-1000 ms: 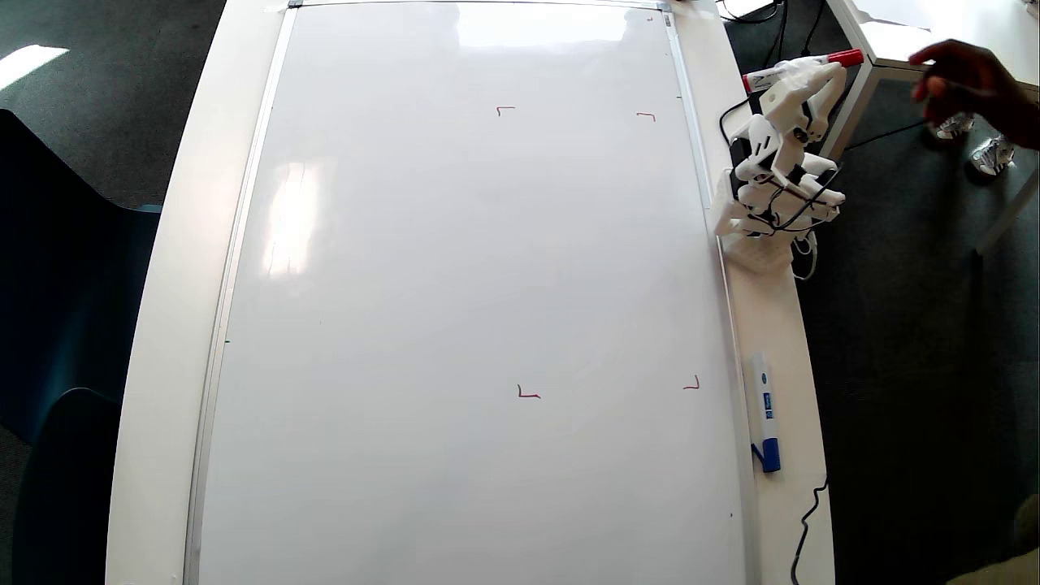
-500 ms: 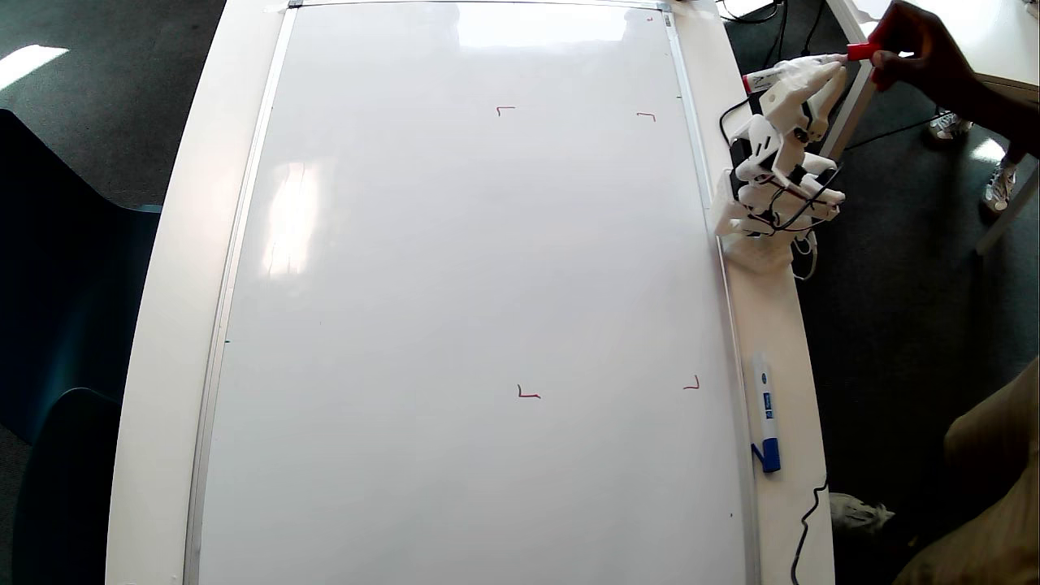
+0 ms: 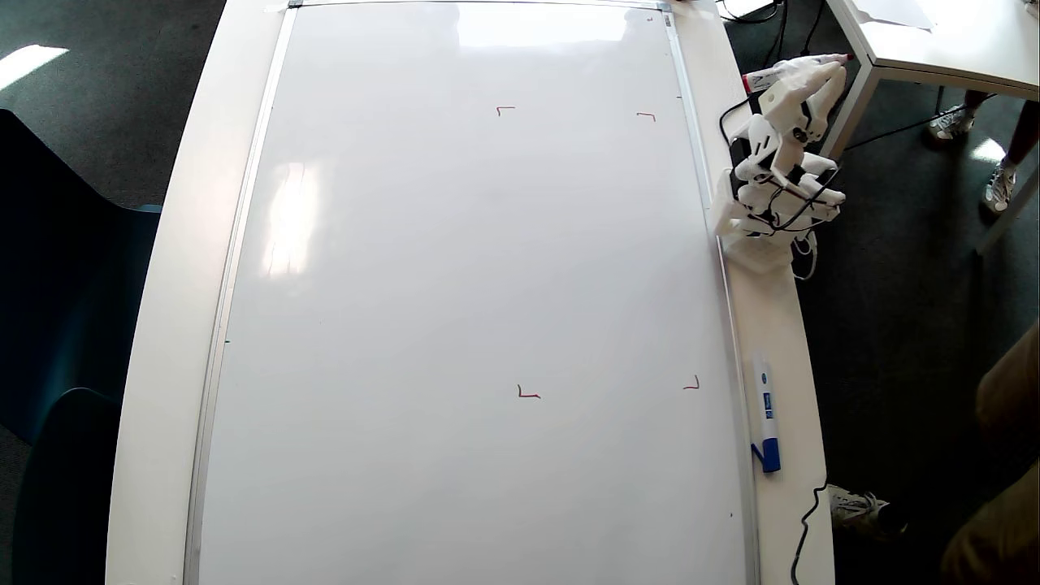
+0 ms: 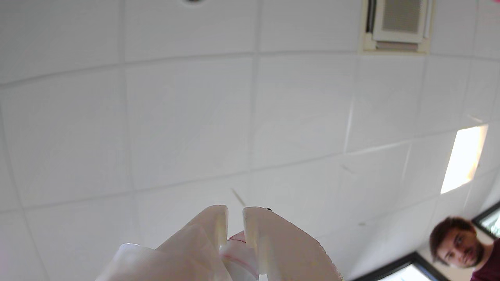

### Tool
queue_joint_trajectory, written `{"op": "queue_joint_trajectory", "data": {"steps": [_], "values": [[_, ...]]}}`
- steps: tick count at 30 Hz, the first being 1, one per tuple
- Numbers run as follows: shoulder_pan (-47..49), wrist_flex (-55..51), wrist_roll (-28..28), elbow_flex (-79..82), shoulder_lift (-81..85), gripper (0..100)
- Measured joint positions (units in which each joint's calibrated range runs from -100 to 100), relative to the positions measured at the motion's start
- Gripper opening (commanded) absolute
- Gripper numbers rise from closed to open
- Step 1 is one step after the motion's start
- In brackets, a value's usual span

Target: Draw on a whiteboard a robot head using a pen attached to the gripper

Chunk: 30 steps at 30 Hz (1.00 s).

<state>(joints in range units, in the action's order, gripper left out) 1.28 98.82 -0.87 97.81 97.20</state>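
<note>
Overhead: whiteboard (image 3: 471, 268) bare except corner marks (image 3: 505, 110); gripper (image 3: 829, 69) clamps pen (image 3: 768, 79); wrist view: ceiling (image 4: 187, 117) tiled

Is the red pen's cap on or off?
Off. In the overhead view the pen in the gripper ends in a thin bare red tip, with no fat red cap on it.

The overhead view looks straight down from high above the tabletop (image 3: 154, 341), taking in most of the whiteboard (image 3: 471, 309). The wrist view sits close behind the hand (image 4: 234, 222), facing up at the ceiling (image 4: 156, 117). Both views share the hand and the pen.
</note>
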Motion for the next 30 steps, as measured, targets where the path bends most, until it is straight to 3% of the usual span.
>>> {"op": "queue_joint_trajectory", "data": {"steps": [10, 15, 21, 26, 30], "values": [[0.60, -4.22, 0.21, -27.59, -26.68, 1], [0.38, -21.71, 0.21, -46.60, -33.38, 1], [2.79, -54.05, 0.42, -68.43, -34.56, 1], [3.47, -71.37, 0.42, -74.28, -34.65, 1], [3.24, -76.10, 0.32, -74.37, -34.65, 1]]}}
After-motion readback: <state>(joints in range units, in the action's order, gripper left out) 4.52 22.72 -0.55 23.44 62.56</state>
